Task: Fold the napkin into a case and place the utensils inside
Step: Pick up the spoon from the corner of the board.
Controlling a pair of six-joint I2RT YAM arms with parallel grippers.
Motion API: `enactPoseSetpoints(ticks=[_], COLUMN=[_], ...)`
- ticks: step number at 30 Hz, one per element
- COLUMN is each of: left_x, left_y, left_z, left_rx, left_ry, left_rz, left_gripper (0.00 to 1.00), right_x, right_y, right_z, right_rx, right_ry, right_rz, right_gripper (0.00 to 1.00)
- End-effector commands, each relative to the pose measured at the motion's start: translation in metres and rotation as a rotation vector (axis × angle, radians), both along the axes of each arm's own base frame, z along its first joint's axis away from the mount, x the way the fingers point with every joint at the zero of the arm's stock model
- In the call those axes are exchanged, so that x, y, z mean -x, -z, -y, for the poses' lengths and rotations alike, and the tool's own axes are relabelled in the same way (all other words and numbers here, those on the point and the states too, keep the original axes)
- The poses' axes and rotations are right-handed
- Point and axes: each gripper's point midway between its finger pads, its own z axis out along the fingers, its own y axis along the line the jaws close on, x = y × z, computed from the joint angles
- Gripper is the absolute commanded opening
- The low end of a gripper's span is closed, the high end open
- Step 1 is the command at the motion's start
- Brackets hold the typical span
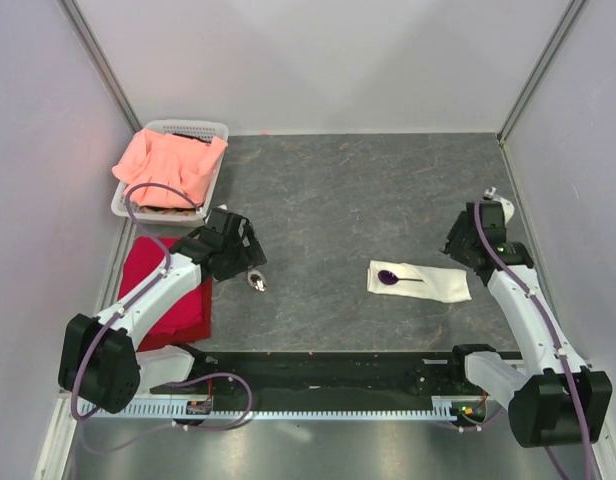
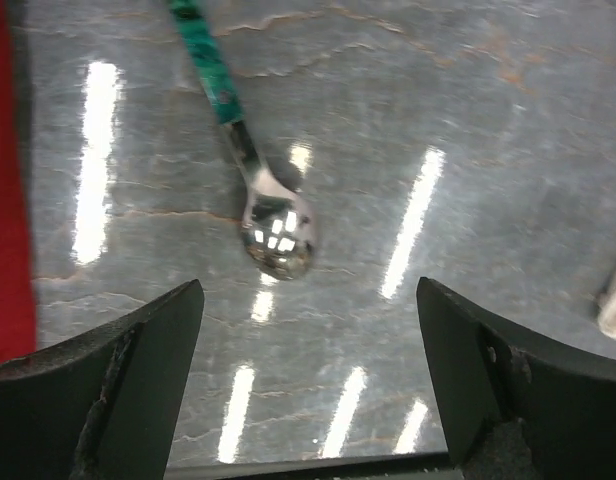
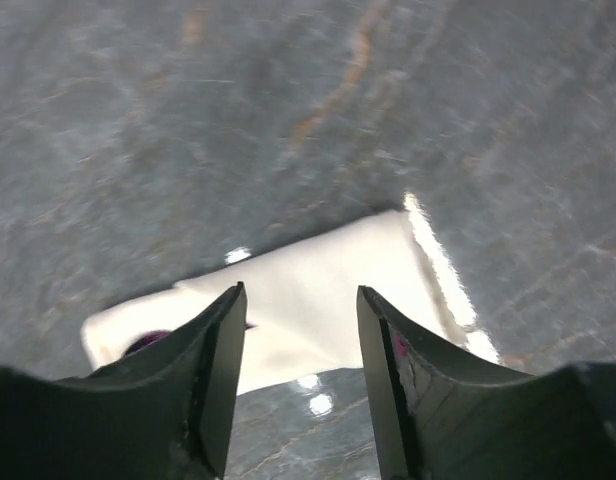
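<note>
1. One of the utensils, the purple-headed piece (image 1: pixel 389 276), lies at the left end of the case (image 1: pixel 433 283), which is the napkin folded into a narrow cream pouch, right of centre on the table (image 1: pixel 328 190); I cannot tell whether its handle is tucked under a layer
2. The other utensil, the spoon (image 1: pixel 256 282), lies bare on the table well to the left, apart from the case
3. The left pincer (image 1: pixel 250 262) hangs just over the spoon, its fingers spread wide with the shiny bowl in view between them, gripping nothing
4. The right pincer (image 1: pixel 466 245) hovers by the case's right end, fingers apart and empty
5. The step in hand looks like fetching the second utensil; next, the left pincer needs to lower, close on the slim spoon lying flat on the hard table, and carry it right to mid-table for the right pincer to take
6. The red cloth (image 1: pixel 148 270) at the table's left edge and the basket (image 1: pixel 220 128) holding the salmon-pink cloth (image 1: pixel 168 165) seem to play no part
</note>
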Motion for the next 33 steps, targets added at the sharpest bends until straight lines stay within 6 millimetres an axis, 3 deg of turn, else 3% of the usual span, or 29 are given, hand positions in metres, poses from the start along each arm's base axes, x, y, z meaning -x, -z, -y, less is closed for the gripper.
enactPoseSetpoints(ticks=[1,5,13,14,16,17,18,21,24,25,26,28,29,31,33], left_x=[-0.009,-0.014,-0.031,-0.034,-0.033,-0.032,-0.034,-0.036,-0.036,-0.020,-0.012,0.015,0.025,0.050,0.066], left_y=[0.020,0.040,0.072,0.074,0.082,0.080,0.073,0.051,-0.006,-0.036,-0.049,-0.089,-0.101,-0.121,-0.132], left_z=[-0.026,-0.017,-0.007,-0.004,0.001,0.007,0.008,0.020,0.064,0.090,0.104,0.138,0.147,0.166,0.175], left_rx=[-0.110,-0.088,-0.083,-0.072,-0.063,-0.035,-0.023,0.017,0.152,0.235,0.270,0.383,0.434,0.542,0.601], left_ry=[-0.097,-0.135,-0.167,-0.165,-0.126,-0.102,-0.093,0.012,0.267,0.433,0.512,0.707,0.767,0.898,0.963], left_rz=[-0.084,-0.170,-0.234,-0.230,-0.246,-0.248,-0.221,-0.125,0.093,0.175,0.216,0.316,0.342,0.367,0.361], left_gripper=[0.94,0.86,0.77,0.72,0.49,0.18,0.03,0.02,0.02,0.02,0.02,0.02,0.02,0.02,0.02], right_x=[-0.008,-0.004,0.002,0.003,0.002,0.000,0.000,-0.001,-0.002,-0.001,-0.001,0.001,0.000,-0.002,0.007], right_y=[-0.031,-0.033,-0.033,-0.032,-0.033,-0.034,-0.032,-0.032,-0.037,-0.040,-0.047,-0.057,-0.075,-0.094,-0.108], right_z=[-0.022,-0.038,-0.047,-0.050,-0.062,-0.070,-0.079,-0.104,-0.151,-0.164,-0.186,-0.206,-0.220,-0.231,-0.241], right_rx=[0.097,0.127,0.153,0.152,0.136,0.120,0.094,0.010,-0.164,-0.223,-0.317,-0.422,-0.496,-0.557,-0.642], right_ry=[-0.126,-0.177,-0.199,-0.214,-0.281,-0.316,-0.366,-0.483,-0.682,-0.730,-0.812,-0.885,-0.927,-0.959,-0.992], right_rz=[0.043,0.032,0.037,0.035,0.037,0.047,0.048,0.063,0.101,0.107,0.136,0.177,0.245,0.334,0.357], right_gripper=[0.60,0.61,0.61,0.61,0.62,0.63,0.65,0.79,0.89,0.89,0.90,0.91,0.92,0.94,0.94])
